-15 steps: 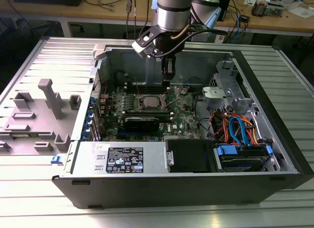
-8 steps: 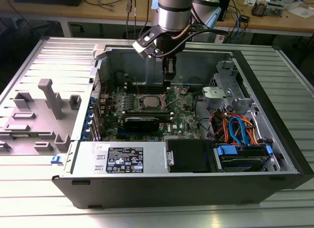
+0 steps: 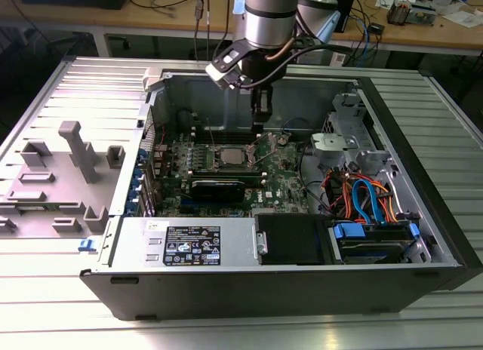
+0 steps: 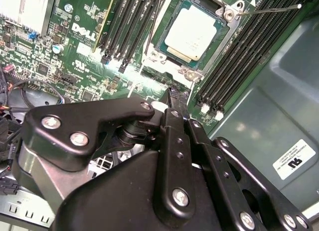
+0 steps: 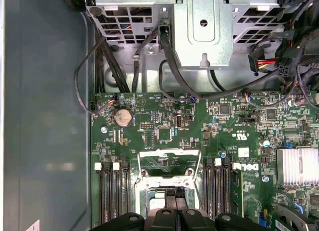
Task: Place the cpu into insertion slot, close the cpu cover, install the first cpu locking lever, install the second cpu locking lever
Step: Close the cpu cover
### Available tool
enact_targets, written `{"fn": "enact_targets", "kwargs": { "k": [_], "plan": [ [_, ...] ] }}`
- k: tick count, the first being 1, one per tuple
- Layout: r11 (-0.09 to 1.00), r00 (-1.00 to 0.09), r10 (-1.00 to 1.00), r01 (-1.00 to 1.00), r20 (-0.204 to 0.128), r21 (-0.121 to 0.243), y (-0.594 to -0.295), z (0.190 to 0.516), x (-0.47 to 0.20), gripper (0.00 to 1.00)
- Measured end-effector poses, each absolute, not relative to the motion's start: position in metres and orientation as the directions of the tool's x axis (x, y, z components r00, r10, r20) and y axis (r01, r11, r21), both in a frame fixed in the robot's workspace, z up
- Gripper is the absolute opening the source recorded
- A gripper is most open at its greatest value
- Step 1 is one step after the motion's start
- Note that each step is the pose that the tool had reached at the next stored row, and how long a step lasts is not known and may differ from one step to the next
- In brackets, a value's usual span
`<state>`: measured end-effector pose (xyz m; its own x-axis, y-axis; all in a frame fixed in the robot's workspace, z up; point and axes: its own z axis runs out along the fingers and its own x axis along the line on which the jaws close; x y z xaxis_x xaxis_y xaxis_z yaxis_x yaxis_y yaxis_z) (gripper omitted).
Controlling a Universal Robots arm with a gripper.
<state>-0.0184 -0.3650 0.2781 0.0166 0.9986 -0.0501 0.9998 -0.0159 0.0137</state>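
The cpu (image 4: 193,32), a silver-grey square, lies in the insertion slot (image 3: 229,156) on the green board. The silver cpu cover (image 4: 151,54) is swung open, tilted up to the side of it. One thin locking lever (image 4: 264,11) sticks out at an angle from the socket's corner, and in the exterior view the lever (image 3: 263,142) stands raised. My gripper (image 3: 259,126) hangs just above the board beside the socket, toward the case's back wall. Its black fingers sit pressed together with nothing between them in both wrist views, gripper (image 4: 175,94) and gripper (image 5: 174,193).
Long black memory slots (image 5: 112,191) flank the socket on both sides. A metal drive cage (image 5: 204,32) with black cables stands past the board. A finned heatsink (image 5: 298,166) sits at the board's edge. The power-supply box (image 3: 204,243) and drive bays (image 3: 373,237) fill the case's front.
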Motion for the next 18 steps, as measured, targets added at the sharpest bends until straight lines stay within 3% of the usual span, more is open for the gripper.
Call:
{"fn": "enact_targets", "kwargs": {
  "k": [18],
  "plan": [
    [-0.016,0.017,0.999,1.0,-0.05,0.014,-0.365,0.2781,-0.0106,0.11]
  ]
}}
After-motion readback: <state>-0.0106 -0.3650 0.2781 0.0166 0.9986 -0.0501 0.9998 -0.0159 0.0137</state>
